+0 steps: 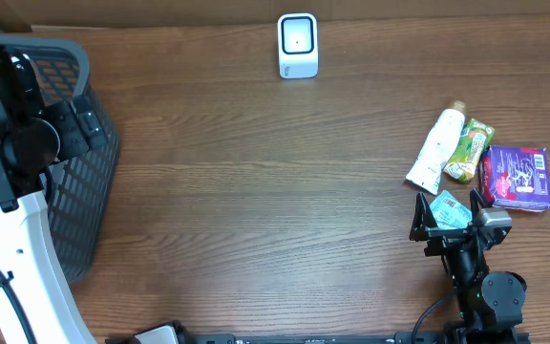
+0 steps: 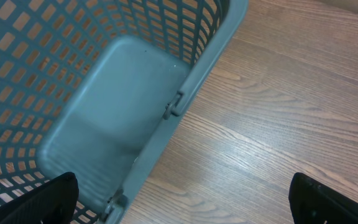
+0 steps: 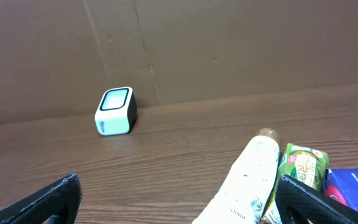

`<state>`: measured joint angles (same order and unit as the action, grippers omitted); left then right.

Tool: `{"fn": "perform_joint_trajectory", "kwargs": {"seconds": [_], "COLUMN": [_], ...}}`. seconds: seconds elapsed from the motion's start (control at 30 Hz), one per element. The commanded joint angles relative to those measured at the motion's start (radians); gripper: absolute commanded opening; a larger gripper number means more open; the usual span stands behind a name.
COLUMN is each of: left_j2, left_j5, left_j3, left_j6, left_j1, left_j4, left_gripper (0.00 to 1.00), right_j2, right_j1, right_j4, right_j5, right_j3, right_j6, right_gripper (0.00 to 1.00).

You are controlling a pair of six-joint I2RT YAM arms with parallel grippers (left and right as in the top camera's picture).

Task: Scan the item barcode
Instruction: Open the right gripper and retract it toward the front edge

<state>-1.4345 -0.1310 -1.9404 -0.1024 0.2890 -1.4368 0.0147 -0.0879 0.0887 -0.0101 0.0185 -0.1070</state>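
Basket (image 1: 74,172) is sitting at the far left. The left gripper (image 2: 182,202) is hanging over its rim with jaws spread wide, holding nothing. Going right, the white scanner (image 1: 297,45) is standing alone at the back of the table (image 1: 256,191). Farther right, four things are lying close together: a white tube (image 1: 437,148), a green packet (image 1: 468,150), a purple box (image 1: 517,178) and a small blue packet (image 1: 447,208). The right gripper (image 3: 191,202) is hovering at the blue packet, jaws wide apart and gripping nothing. I think the picking-up step is only beginning. Next, those jaws are going to need to close on one thing and turn its barcode toward the scanner.
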Motion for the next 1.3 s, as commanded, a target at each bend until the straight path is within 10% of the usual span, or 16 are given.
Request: {"fn": "perform_joint_trajectory", "kwargs": {"seconds": [0.0,1.27], "left_j2": [-0.002,0.07], "left_j5": [0.005,-0.026], "left_j3": [-0.016,0.01], "left_j6": [-0.01,-0.01], "left_j1": [0.003,0.002], "left_j4": [0.001,0.019], "left_gripper": [1.0,1.0], "right_j2": [-0.013,-0.012], "right_j1": [-0.008,-0.008], "right_j4": [-0.005,-0.005], "right_j5": [0.01,0.009], "right_j3": [-0.01,-0.01], "right_j6": [0.006,0.006], "right_gripper": [1.0,1.0]}}
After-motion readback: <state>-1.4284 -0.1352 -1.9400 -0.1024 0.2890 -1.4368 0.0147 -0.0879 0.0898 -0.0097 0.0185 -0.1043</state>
